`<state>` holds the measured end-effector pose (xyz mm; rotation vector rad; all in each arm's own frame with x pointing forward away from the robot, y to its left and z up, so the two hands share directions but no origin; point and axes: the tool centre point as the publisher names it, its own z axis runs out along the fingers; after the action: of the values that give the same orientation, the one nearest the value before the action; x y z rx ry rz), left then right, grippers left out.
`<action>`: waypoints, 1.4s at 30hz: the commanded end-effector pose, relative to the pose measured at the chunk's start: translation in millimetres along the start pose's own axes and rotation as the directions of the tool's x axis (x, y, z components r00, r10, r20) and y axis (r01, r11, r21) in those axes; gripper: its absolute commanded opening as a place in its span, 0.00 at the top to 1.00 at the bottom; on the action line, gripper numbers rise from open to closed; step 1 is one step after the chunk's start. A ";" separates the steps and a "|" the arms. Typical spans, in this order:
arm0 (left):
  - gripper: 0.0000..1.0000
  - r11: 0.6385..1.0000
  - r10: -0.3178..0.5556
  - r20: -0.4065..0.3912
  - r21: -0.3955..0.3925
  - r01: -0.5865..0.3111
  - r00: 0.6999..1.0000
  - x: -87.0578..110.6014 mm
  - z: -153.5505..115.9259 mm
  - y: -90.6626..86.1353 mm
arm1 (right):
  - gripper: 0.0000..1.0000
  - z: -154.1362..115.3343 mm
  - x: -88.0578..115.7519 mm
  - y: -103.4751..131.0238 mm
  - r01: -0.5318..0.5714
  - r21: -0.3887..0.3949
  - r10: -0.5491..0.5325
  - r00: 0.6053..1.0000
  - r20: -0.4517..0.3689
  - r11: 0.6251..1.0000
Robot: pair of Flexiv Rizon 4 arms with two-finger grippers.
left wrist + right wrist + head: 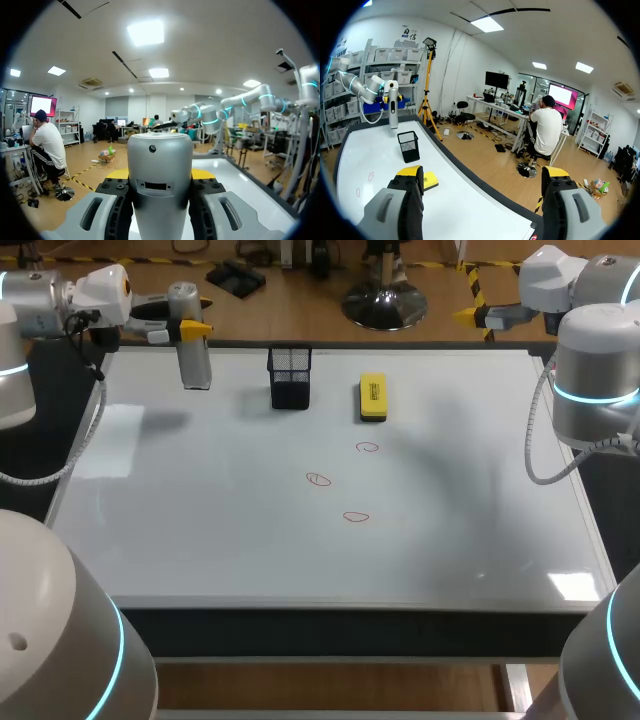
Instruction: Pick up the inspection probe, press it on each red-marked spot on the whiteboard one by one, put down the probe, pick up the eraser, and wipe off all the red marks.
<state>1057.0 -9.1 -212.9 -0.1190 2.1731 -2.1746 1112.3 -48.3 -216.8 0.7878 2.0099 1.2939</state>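
Red marks [318,479]: 3 seen overhead.

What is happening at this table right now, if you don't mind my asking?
The left hand grips the inspection probe, held upright over the whiteboard's far left corner. Three red marks show mid-board. The yellow eraser lies beside the black mesh holder. The right hand is open and empty, off to the right.
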 end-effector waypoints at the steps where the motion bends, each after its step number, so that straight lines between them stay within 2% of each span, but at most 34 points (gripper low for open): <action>1: 1.00 1.000 0.001 0.004 -0.003 -0.001 1.000 1.6 0.1 -2.2 | 0.00 9.5 11.8 2.8 0.117 0.053 -0.109 0.986 -0.127 0.992; 4: 1.00 1.000 0.001 0.004 -0.003 -0.001 1.000 1.6 0.1 -2.2 | 0.00 9.7 22.2 1.8 0.193 0.072 -0.172 0.958 -0.231 0.979; 7: 1.00 1.000 0.001 0.004 -0.003 -0.001 1.000 1.6 0.1 -2.2 | 0.00 10.4 32.4 -0.4 0.277 0.126 -0.220 0.913 -0.343 0.953; 10: 1.00 1.000 0.001 0.004 -0.003 -0.001 1.000 1.6 0.1 -2.2 | 0.00 12.5 39.0 -5.9 0.396 0.178 -0.271 0.833 -0.482 0.901; 12: 1.00 1.000 0.001 0.004 -0.003 -0.001 1.000 1.6 0.1 -2.2 | 0.00 17.0 45.5 -9.7 0.494 0.238 -0.289 0.765 -0.575 0.836; 14: 1.00 1.000 0.001 0.004 -0.003 -0.001 1.000 1.6 0.1 -2.2 | 0.00 21.1 51.4 -14.0 0.568 0.245 -0.290 0.688 -0.665 0.786; 15: 1.00 1.000 0.001 0.004 -0.003 -0.001 1.000 1.6 0.1 -2.2 | 0.00 22.9 54.5 -15.9 0.618 0.245 -0.295 0.639 -0.710 0.748; 16: 1.00 1.000 0.001 0.004 -0.003 -0.001 1.000 1.6 0.1 -2.2 | 0.00 25.5 59.3 -18.1 0.683 0.247 -0.298 0.575 -0.762 0.688; 18: 1.00 1.000 0.001 0.004 -0.003 -0.001 1.000 1.6 0.1 -2.2 | 0.00 32.2 67.5 -22.5 0.764 0.262 -0.277 0.496 -0.823 0.590; 20: 1.00 1.000 0.001 0.004 -0.003 -0.001 1.000 1.6 0.1 -2.2 | 0.00 39.4 77.7 -26.9 0.863 0.244 -0.249 0.380 -0.891 0.443; 21: 1.00 1.000 0.001 0.004 -0.003 -0.001 1.000 1.6 0.1 -2.2 | 0.00 42.8 81.3 -28.8 0.888 0.233 -0.244 0.346 -0.906 0.396; 23: 1.00 1.000 0.001 0.004 -0.003 -0.001 1.000 1.6 0.1 -2.2 | 0.00 48.8 86.9 -29.9 0.912 0.196 -0.242 0.294 -0.925 0.360; 24: 1.00 1.000 0.001 0.004 -0.003 -0.001 1.000 1.6 0.1 -2.2 | 0.00 51.2 89.0 -31.0 0.927 0.184 -0.239 0.270 -0.933 0.327; 29: 1.00 1.000 0.001 0.004 -0.003 -0.001 1.000 1.6 0.1 -2.2 | 0.00 59.7 102.6 -33.9 0.963 0.114 -0.220 0.169 -0.961 0.244; 31: 1.00 1.000 0.001 0.004 -0.003 -0.001 1.000 1.6 0.1 -2.2 | 0.00 61.0 108.7 -38.4 0.984 0.072 -0.164 0.099 -0.982 0.162; 33: 1.00 1.000 0.001 0.004 -0.003 -0.001 1.000 1.6 0.1 -2.2 | 0.00 63.0 111.8 -39.9 0.986 0.057 -0.154 0.082 -0.985 0.159; 34: 1.00 1.000 0.001 0.004 -0.003 -0.001 1.000 1.6 0.1 -2.2 | 0.00 63.4 111.2 -40.5 0.985 0.069 -0.129 0.090 -0.988 0.158; 42: 1.00 1.000 0.001 0.004 -0.003 -0.001 1.000 1.6 0.1 -2.2 | 0.00 63.4 111.2 -40.5 0.985 0.069 -0.129 0.090 -0.988 0.158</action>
<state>1057.0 -9.1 -212.8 -0.1189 2.1731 -2.1744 1081.6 54.4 -301.1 -0.3928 2.7635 0.6315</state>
